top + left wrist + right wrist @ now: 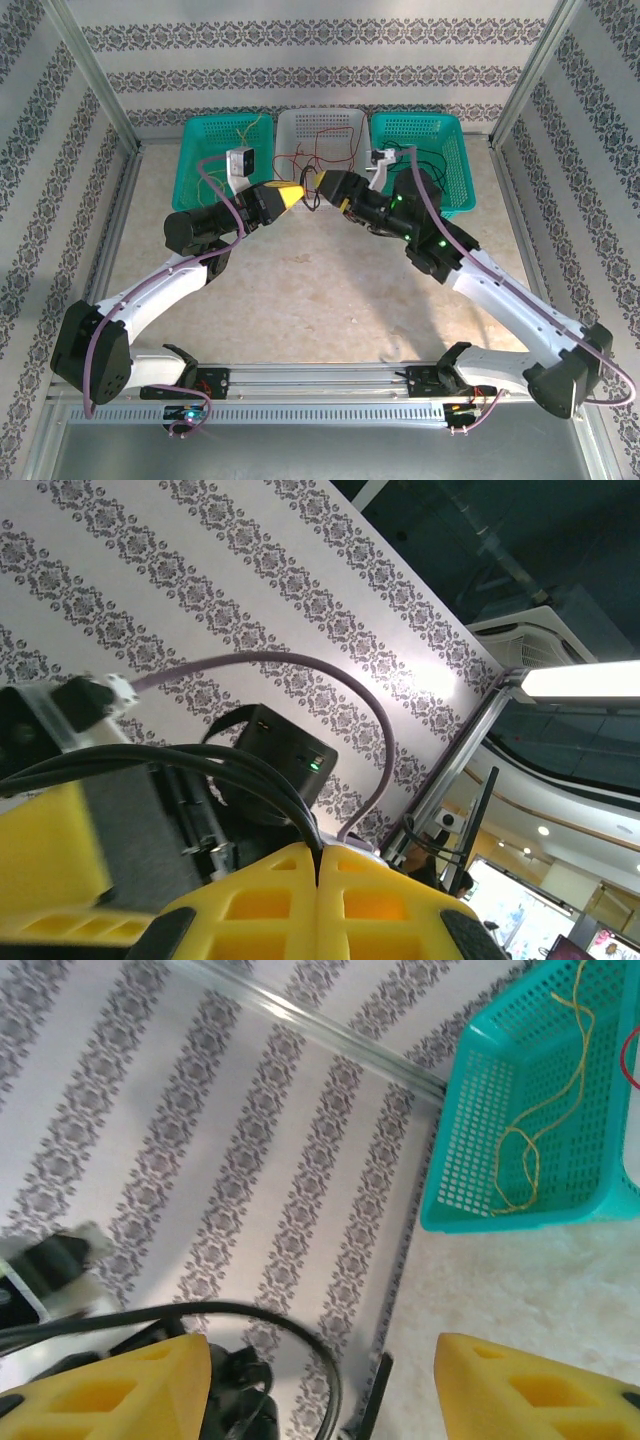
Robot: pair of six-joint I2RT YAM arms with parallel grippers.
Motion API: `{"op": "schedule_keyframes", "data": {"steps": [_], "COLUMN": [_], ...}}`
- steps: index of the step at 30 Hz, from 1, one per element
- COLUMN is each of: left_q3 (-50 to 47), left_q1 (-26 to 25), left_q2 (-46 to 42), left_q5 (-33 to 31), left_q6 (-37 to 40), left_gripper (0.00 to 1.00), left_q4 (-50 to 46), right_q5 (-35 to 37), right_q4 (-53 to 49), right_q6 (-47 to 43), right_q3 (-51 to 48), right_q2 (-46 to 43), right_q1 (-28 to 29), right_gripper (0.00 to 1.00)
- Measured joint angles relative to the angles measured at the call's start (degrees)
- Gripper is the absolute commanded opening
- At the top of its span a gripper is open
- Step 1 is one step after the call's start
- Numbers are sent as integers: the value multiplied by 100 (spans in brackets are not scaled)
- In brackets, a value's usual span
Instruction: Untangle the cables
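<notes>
Patterned wallpaper (pixel 320 60) backs your pale table (pixel 330 300). Along the table's far edge you have three baskets in a row: one white basket (pixel 295 125) in the middle, a left teal basket (pixel 205 140) touching one side of it and a right teal basket (pixel 440 130) touching the other.

You have two arms, and both reach in so that their tools meet just in front of the white basket. The left gripper (pixel 292 195) comes in from the left of it and the right gripper (pixel 322 183) from the right, tips close together.

The cables (pixel 318 152) are very thin, limp strands in three colours, lying in loose loops. You cannot count the strands from above.
- A yellow cable (pixel 577 1075) lies in the left teal basket, beside the white one, curling into a loop on the basket's bottom.
- Red cables sprawl inside the white basket itself.
- Fine black strands lie in the right teal basket.

In your left wrist view the left gripper (pixel 318 855) has its yellow fingers (pixel 250 910) pressed together. A black cable (pixel 200 755) arcs in from the left and runs into the seam between them, pinched there.

In your right wrist view the right gripper (pixel 320 1340) stands spread, with a wide gap between its yellow fingers (pixel 110 1395).
</notes>
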Motion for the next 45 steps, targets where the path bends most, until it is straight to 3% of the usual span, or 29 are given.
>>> {"op": "schedule_keyframes", "data": {"steps": [2,5,7,8,11,15,18,21,25,40,43,45], "left_q3": [0,0,0,0,-223,-844,-682,-273,339,1139,1143,1187], "left_q1": [-7,-28,-31,-31,190,872,872,791,717,-595,-710,-737], "left_q2": [0,2,42,74,39,-538,-1200,-1641,-1655,-922,-752,-671], "left_q5": [17,24,44,52,17,-396,-839,-1097,-1121,-387,-341,-485], "left_q6": [-4,-22,-22,-22,52,807,2094,2979,3613,4293,4380,4538], "left_gripper": [0,0,0,12,51,63,67,66,63,63,49,31], "left_q4": [-2,-2,-7,-11,-223,-1897,-4009,-5152,-5709,-6297,-6369,-6625], "right_q5": [-118,-236,-310,-310,-179,302,649,1064,1497,2096,2144,2170], "right_q4": [-219,-387,-466,-522,-861,-1853,-2691,-3388,-4030,-4822,-4822,-4822], "right_q6": [-173,-345,-426,-470,-619,-1058,-1547,-1978,-2378,-2837,-2857,-2857], "right_q3": [151,251,313,348,365,730,1449,2011,2363,2583,2586,2586], "right_q2": [219,380,396,374,153,-81,20,184,420,824,903,944], "right_q1": [2,-2,-37,-72,-409,-708,-492,-251,-17,321,404,452], "right_gripper": [53,19,6,0,0,0,0,0,0,0,0,0]}}
